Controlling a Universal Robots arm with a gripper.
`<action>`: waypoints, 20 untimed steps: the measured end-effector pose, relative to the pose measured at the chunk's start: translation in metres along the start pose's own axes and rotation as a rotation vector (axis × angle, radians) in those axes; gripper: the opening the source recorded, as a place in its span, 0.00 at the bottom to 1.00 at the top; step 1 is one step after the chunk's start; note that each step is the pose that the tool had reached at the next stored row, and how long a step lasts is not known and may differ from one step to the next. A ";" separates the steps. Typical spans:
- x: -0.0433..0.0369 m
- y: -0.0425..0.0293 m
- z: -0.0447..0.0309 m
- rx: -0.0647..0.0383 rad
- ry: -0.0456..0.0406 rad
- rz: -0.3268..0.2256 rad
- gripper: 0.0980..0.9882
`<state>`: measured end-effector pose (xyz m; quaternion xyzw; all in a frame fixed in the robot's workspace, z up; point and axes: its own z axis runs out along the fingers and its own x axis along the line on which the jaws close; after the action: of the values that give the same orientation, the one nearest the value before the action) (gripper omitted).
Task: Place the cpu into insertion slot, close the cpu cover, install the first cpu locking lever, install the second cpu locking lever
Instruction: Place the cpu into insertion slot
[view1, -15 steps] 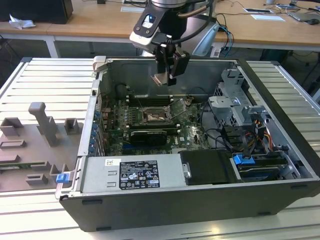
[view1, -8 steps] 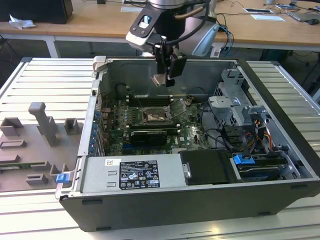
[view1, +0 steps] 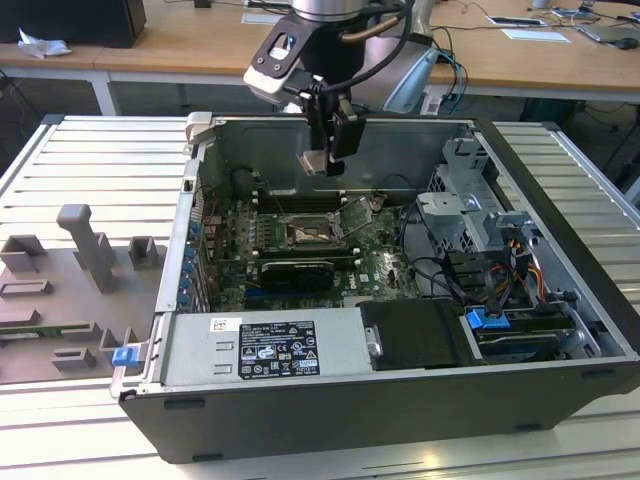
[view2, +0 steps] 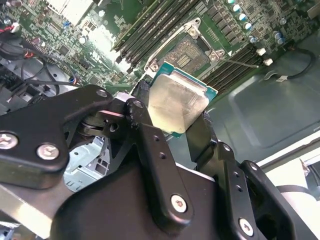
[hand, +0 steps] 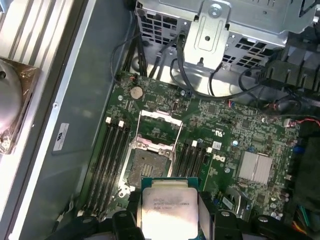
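Silver cpu (hand: 167, 207) held above insertion slot (hand: 150, 161), cpu cover (hand: 160, 125) open.

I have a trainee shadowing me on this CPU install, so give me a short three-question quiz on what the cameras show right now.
1. True or false: the cpu already sits in the insertion slot.
2. Pick one. The pincer is: A) open and empty; B) shut on the cpu; C) shut on a cable.
3. Fill the gap: the cpu cover stands ____, so the slot's dark centre shows.

Key
1. False: the cpu hangs in the pincer above the motherboard.
2. B.
3. Open.
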<state>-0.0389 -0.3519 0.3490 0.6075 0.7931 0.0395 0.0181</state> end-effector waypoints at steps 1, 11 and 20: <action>0.0000 -0.0001 0.0005 0.001 -0.0005 0.009 0.49; -0.0002 -0.0007 0.0083 0.003 -0.0064 0.089 0.49; -0.0003 -0.0010 0.0120 0.003 -0.0065 0.090 0.49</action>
<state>-0.0389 -0.3519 0.3369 0.6425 0.7651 0.0373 0.0181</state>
